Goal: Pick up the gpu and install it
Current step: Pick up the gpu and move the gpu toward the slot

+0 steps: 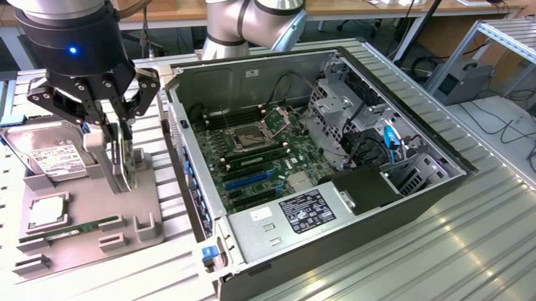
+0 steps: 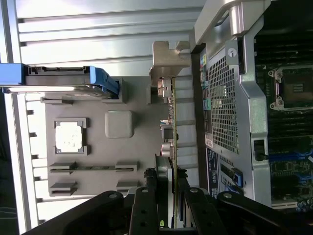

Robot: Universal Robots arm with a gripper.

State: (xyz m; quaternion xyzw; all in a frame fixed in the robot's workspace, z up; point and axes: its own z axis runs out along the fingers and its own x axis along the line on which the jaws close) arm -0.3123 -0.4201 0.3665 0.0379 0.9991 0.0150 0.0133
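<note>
We see jaws closed on gpu [image 2: 170, 112] edge; card upright at grey fixture tray [image 1: 92, 200], just beside open PC case [image 1: 226, 81] on bench [image 1: 469, 251]. Cannot tell if lifted.

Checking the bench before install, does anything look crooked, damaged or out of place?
Nothing stands out. The gpu stands upright in the grey fixture at the end effector; the hard drive, RAM stick and processor rest in their holders.
</note>
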